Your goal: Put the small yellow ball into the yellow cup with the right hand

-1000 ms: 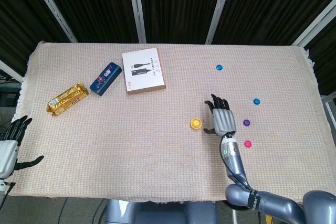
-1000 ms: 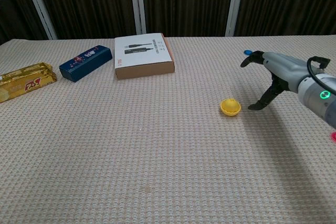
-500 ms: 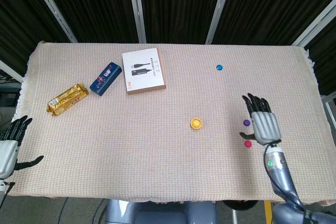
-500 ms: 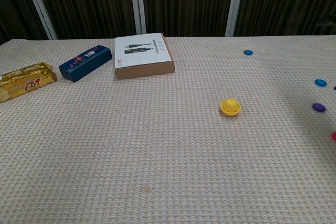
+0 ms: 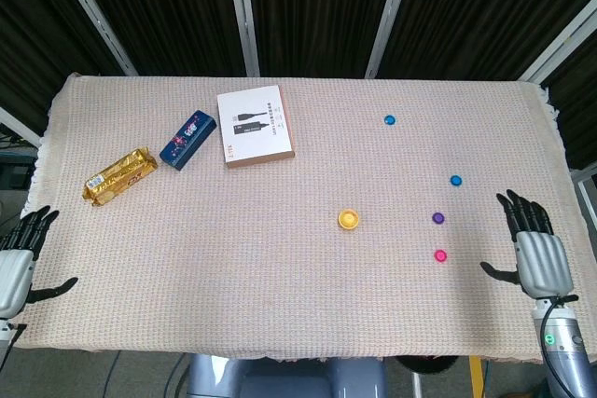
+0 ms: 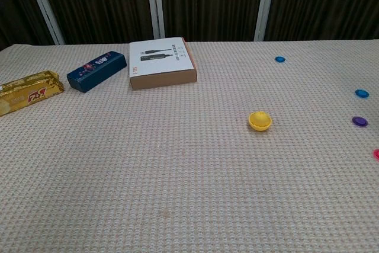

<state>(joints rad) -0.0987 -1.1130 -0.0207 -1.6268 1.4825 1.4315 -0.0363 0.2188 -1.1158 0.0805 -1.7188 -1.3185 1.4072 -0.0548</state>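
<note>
The low yellow cup (image 5: 348,219) stands on the cloth right of the table's middle. In the chest view the cup (image 6: 260,121) has a small yellow ball (image 6: 259,115) showing as a dome above its rim. My right hand (image 5: 534,251) hovers at the table's right edge, far to the right of the cup, fingers spread and holding nothing. My left hand (image 5: 19,259) hangs at the left front corner, also spread and empty. Neither hand shows in the chest view.
A white box (image 5: 255,126), a blue pack (image 5: 188,139) and a gold snack bar (image 5: 119,175) lie at the back left. Small discs dot the right side: blue (image 5: 390,120), blue (image 5: 456,180), purple (image 5: 438,218), pink (image 5: 440,255).
My right hand has drawn away from beside the cup, moving right and toward the front edge, and has left the chest view. Cup, ball and left hand stay put.
</note>
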